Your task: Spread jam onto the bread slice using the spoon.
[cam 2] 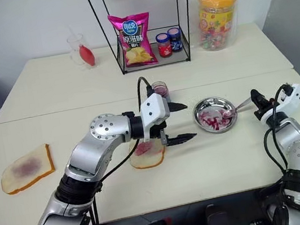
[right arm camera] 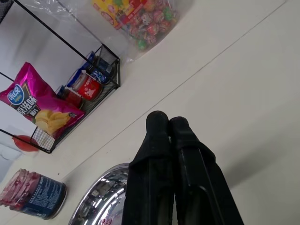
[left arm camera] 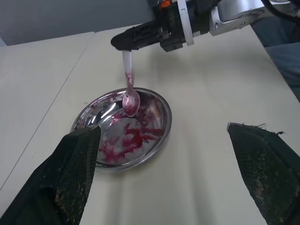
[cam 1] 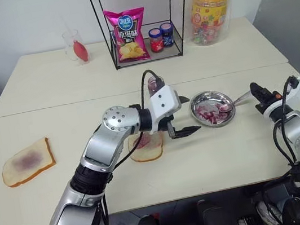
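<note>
On the desk (cam 1: 214,159), beside the bread (cam 1: 146,147): left hand (cam 1: 178,117) open, empty, hovering. Right hand (left arm camera: 123,41) pinching spoon (left arm camera: 129,92) handle, bowl resting in jam-smeared dish (cam 1: 212,108), probably to park it. Jam jar (cam 2: 161,91) behind left hand.

Spoon in the dish, bread jammed.
Spoon (left arm camera: 130,96) bowl rests in jam-smeared dish (left arm camera: 159,136); bread (cam 2: 147,154) lies flat beside it; jam (cam 2: 161,92) jar upright behind.
</note>
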